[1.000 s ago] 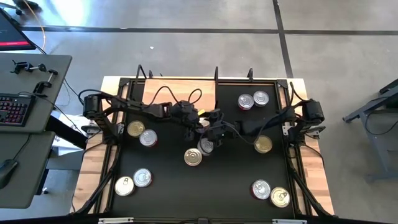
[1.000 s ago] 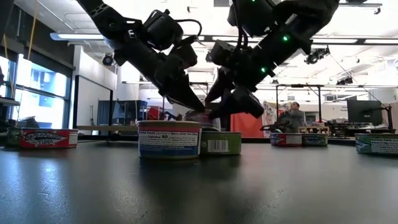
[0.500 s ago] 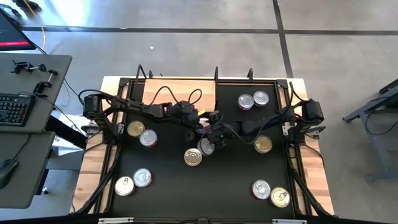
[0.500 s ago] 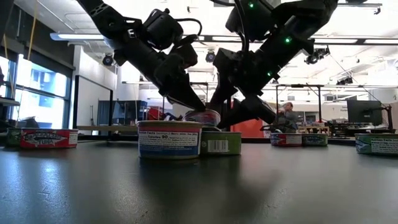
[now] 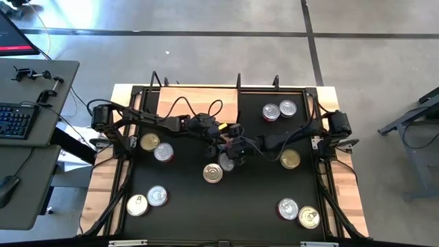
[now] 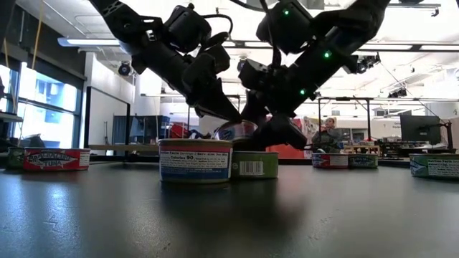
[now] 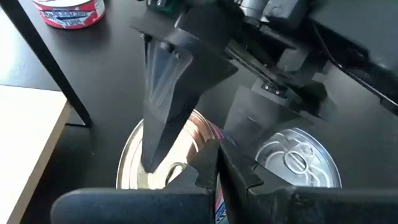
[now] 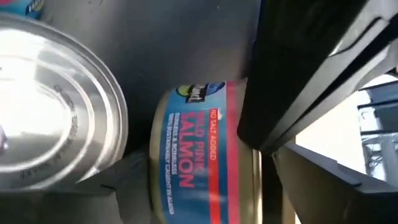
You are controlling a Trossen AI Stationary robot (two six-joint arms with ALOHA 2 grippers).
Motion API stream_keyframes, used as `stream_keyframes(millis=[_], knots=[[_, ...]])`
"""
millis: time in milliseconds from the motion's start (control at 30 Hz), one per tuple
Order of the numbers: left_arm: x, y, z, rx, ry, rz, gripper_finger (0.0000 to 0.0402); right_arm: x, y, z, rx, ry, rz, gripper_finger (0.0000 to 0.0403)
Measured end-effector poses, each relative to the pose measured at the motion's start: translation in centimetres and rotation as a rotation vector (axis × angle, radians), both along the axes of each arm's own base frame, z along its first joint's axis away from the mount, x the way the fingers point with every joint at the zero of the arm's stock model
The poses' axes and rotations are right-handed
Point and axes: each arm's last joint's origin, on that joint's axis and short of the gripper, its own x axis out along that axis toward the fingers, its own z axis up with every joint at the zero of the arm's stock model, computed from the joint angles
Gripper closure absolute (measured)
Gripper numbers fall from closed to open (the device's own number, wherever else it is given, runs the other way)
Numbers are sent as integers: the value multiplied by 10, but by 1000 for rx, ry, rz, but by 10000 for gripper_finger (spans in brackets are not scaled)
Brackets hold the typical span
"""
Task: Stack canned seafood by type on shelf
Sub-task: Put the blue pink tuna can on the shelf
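Observation:
At the middle of the black mat point(image 5: 178, 219) my two grippers meet over a pink salmon can point(image 6: 235, 130), which stands tilted with one edge raised. Its lower part is hidden behind a green-labelled can point(image 6: 254, 165). My left gripper point(image 7: 217, 155) is shut at the salmon can's rim. My right gripper point(image 8: 199, 143) is open, one finger point(image 7: 161, 118) over the lid point(image 7: 149, 174) and the other beside the can. A blue-labelled can point(image 5: 212, 173) sits just nearer. The light wood shelf point(image 5: 199, 96) lies at the far edge, with no cans on it. My left gripper has its shut fingertips against the salmon can's rim point(image 7: 210, 134), on the side next to the green-labelled can's silver lid point(image 7: 298, 162). The fingers slant down from the table's left. The can sits tilted; what bears its lower edge is hidden. My right gripper: whether its fingers touch the can cannot be told.
Other cans lie in pairs on the mat: far right point(image 5: 280, 110), left point(image 5: 156, 147), near left point(image 5: 147, 200), near right point(image 5: 298, 213), and one alone at the right point(image 5: 290, 159). A desk with a keyboard point(image 5: 17, 120) stands left of the table.
My right gripper has sunk a little and closed in on the salmon can, still open. The can has tipped up further, its raised edge higher than a second ago.

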Motion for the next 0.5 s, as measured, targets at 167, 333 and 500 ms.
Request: stream_keyframes(millis=[167,333,500], knots=[[-1,-3,2,9,4,-2,401,-1,0,-2,82,-31,-73,187],[-10,-2,17,61,21,-1,398,0,1,0,160,-82,-132,235],[-27,4,42,123,16,-4,374,2,-2,2,169,-95,-182,235]])
